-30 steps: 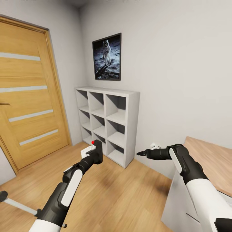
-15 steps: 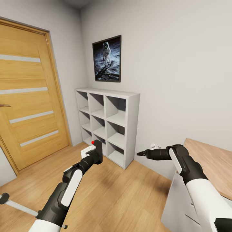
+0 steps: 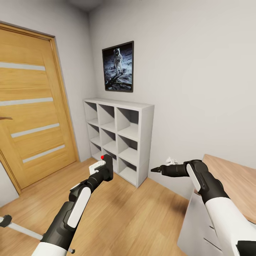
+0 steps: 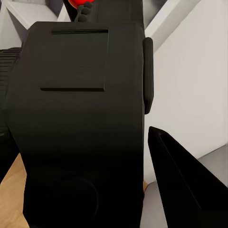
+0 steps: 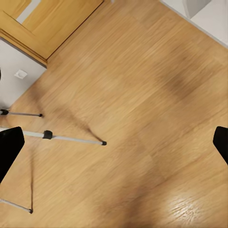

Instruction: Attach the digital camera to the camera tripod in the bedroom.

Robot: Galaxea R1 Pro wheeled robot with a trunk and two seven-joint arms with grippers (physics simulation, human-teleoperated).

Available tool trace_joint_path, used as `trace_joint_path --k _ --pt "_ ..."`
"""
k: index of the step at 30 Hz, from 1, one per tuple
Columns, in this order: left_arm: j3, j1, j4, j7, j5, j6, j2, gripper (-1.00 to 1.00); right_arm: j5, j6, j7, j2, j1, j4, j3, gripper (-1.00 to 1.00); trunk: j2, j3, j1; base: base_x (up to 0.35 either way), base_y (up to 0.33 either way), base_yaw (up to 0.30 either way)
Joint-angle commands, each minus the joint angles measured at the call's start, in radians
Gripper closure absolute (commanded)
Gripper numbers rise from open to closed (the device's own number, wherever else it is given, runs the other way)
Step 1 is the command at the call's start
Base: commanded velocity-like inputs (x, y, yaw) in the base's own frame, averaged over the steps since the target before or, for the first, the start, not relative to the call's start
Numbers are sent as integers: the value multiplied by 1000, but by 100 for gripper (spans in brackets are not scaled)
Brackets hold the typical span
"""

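My left gripper (image 3: 104,165) is shut on the digital camera (image 3: 108,168), a chunky black body with a red dot on top, held up in front of the white cube shelves. In the left wrist view the digital camera (image 4: 80,123) sits close against one dark finger (image 4: 185,190). My right gripper (image 3: 153,170) hangs open in the air to the right, holding nothing. One silver leg of the camera tripod (image 3: 22,229) shows at the lower left. The right wrist view looks down on the camera tripod's legs (image 5: 71,138) spread on the wood floor.
This is the bedroom: an oak door (image 3: 32,117) with pale stripes on the left, white cube shelves (image 3: 119,137) against the far wall, an astronaut poster (image 3: 118,66) above them. A wooden-topped desk (image 3: 234,179) stands close at the right. Light wood floor (image 3: 135,217) lies ahead.
The whole view has shifted: door, shelves, poster and tripod leg sit slightly lower in the picture. Both arms keep their pose, the left still holding the camera.
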Motion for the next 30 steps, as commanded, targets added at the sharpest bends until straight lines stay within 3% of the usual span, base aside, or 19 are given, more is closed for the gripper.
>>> trace_joint_path --k 1,30 --pt "-1 -1 -1 8 9 3 0 100 -8 7 -4 0 -1 0 0 -100 6 2 -4 0 0 0" --pt "2 -1 8 8 9 3 2 100 -8 7 -4 5 -1 2 1 -100 209 93 -115 0 0 0"
